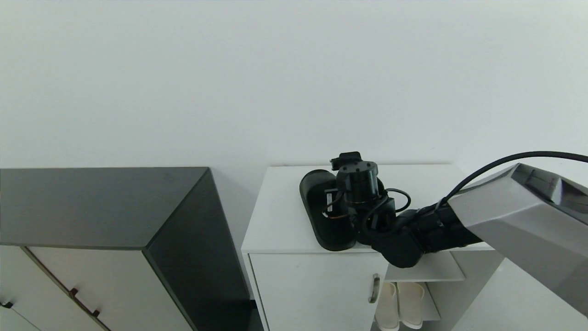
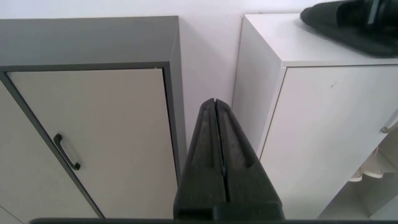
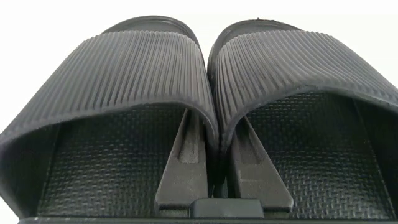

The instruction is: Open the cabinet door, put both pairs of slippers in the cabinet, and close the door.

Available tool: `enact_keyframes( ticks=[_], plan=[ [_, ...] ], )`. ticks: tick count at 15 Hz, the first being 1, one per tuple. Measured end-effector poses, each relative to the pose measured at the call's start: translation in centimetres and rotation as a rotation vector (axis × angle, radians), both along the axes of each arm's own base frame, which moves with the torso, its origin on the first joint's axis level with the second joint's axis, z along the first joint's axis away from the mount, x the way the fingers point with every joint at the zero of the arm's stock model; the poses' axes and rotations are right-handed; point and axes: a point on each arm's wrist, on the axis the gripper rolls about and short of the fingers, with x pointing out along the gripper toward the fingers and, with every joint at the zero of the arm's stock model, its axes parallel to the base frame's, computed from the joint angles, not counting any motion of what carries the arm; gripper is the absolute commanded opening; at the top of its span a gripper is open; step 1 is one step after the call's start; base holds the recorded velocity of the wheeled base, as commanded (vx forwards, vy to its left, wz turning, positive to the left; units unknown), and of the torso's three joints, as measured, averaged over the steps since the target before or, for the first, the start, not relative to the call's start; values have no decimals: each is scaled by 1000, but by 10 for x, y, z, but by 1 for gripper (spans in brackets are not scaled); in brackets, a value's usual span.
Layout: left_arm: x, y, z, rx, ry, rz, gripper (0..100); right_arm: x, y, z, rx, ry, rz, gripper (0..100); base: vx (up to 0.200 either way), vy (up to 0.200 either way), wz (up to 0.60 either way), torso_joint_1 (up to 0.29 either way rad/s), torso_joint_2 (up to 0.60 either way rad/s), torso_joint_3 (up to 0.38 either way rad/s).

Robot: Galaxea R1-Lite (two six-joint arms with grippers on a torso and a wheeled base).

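Atop white cabinet [image 1: 285, 207], claw [image 3: 216, 121] pinches ribbed black slippers [image 3: 143, 68].

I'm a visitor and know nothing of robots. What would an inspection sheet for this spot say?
Surface: white cabinet top, carrying the black slippers.
Job's things: black slippers side by side on top; white slippers on a low shelf beside the door.
Clutter: nothing seen.
Grippers: right gripper has one of its fingers in each black slipper, pinching them together; left gripper shut, empty.
Cables: black cable along the right arm.
Surroundings: dark cabinet, white wall.
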Motion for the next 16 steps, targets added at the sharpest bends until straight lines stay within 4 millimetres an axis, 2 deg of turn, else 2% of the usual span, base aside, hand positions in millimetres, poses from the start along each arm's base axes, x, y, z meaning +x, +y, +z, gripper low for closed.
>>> enact_keyframes(
  ticks=[3, 7, 9, 14, 16],
  plan=[
    [0, 0, 0, 1, 0, 3, 0, -30, -5, 17, 0, 1, 38, 0, 0, 0, 0, 0, 0, 0],
    [0, 0, 0, 3, 0, 1, 0, -87, -25, 17, -28, 50, 109, 0, 0, 0, 0, 0, 0, 0],
    [0, 0, 0, 0, 0, 1, 0, -107, -30, 21, -27, 50, 144, 0, 0, 0, 0, 0, 0, 0],
    [0, 0, 0, -3, 0, 2, 0, -117, -32, 26, -22, 43, 154, 0, 0, 0, 0, 0, 0, 0],
    [0, 0, 0, -3, 0, 2, 0, -118, -32, 26, -21, 42, 156, 0, -200, 0, 0, 5, 2, 2]
  ],
)
